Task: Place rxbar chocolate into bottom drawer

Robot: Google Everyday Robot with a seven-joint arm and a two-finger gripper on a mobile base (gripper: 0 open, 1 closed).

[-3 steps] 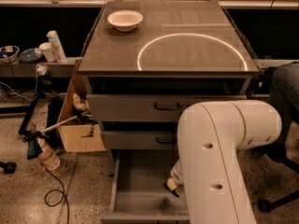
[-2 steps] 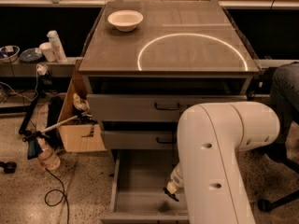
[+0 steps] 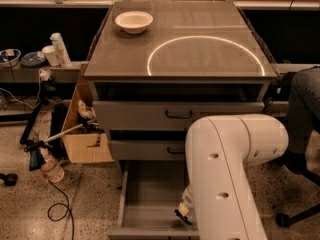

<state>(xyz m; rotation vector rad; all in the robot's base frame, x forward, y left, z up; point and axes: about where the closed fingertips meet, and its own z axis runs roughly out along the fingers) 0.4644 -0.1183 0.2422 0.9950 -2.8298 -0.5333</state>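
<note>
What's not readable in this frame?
- pincer: camera view, low in the bottom drawer, mostly hidden by the white arm.
- rxbar chocolate: camera view, not discernible; the arm covers the drawer's right side.
- Drawer front: camera view, partly cut off by the bottom edge.
</note>
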